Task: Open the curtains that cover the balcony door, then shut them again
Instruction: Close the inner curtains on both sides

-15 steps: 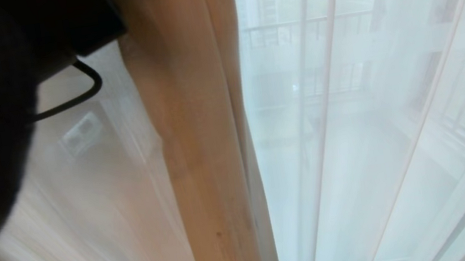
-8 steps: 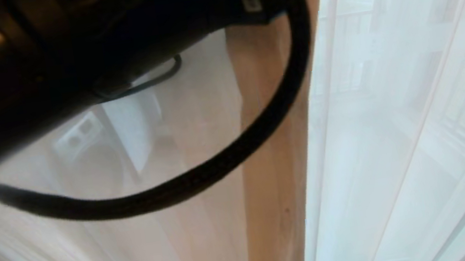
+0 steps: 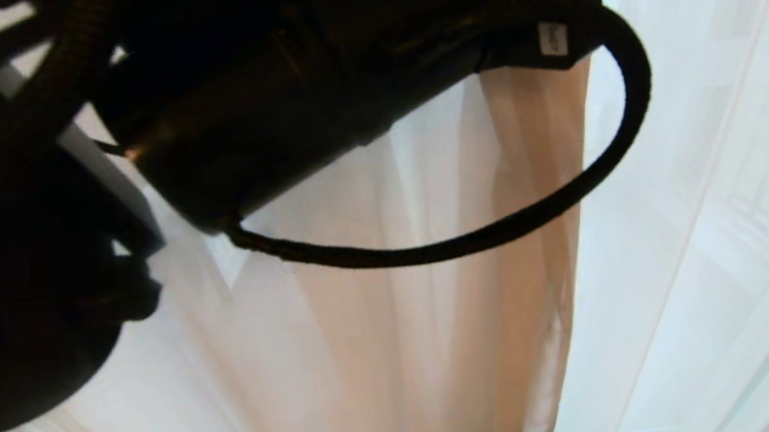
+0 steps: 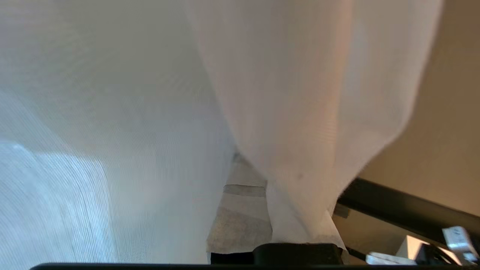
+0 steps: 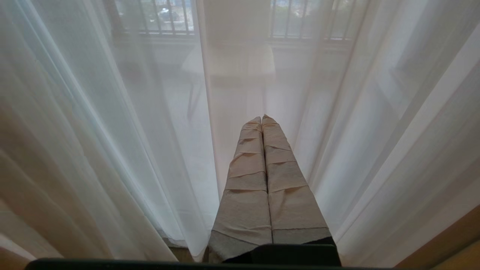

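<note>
Across head view, left arm (image 3: pixel 304 83) blocks curtains (image 3: pixel 404 350)

Railing bars (image 5: pixel 296 22) faint at far end, seen thru fabric. Tan wall (image 4: pixel 450 112) at side. Chair-like shape (image 5: pixel 228 60), blurry.

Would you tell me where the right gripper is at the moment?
The right gripper shows only in the right wrist view, shut and empty, pointing at the white sheers with the railing behind them.
</note>
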